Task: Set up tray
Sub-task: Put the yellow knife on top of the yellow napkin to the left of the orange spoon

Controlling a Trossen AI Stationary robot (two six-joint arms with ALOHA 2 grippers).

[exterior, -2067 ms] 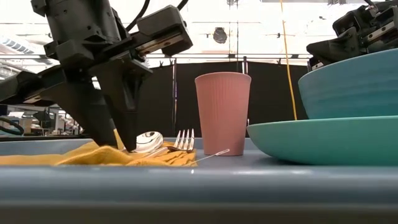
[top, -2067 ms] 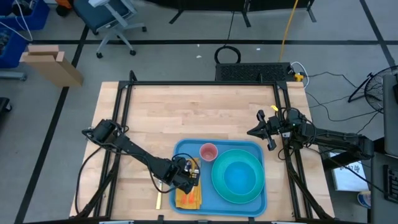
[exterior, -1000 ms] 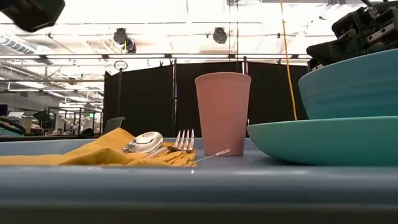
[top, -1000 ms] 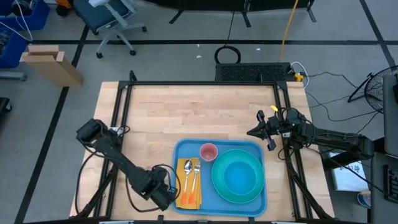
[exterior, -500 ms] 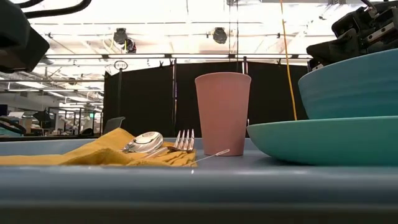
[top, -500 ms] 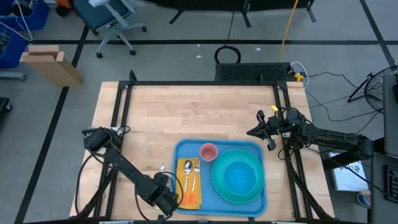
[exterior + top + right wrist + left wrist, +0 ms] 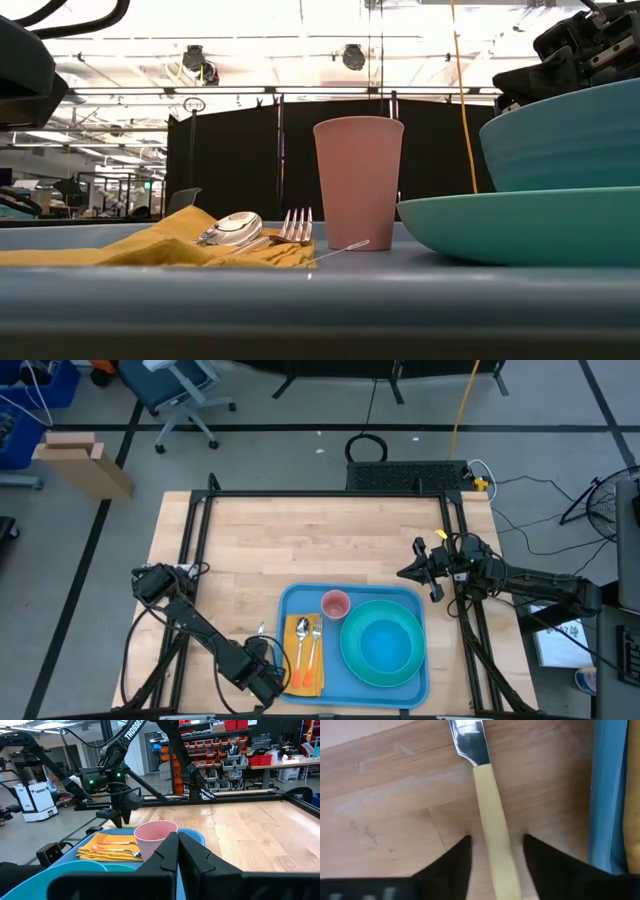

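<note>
Straddling the knife (image 7: 487, 815) handle lengthwise w/ fingers apart, left gripper (image 7: 492, 852) sits just beside tray (image 7: 604, 795); right gripper (image 7: 432, 572) closed, waiting

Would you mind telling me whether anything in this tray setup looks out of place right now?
Yes: the knife, with its pale yellow handle, lies on the bare wooden table just outside the tray, while the fork and spoon rest on the yellow napkin inside it. The left gripper is open astride the knife handle.
</note>
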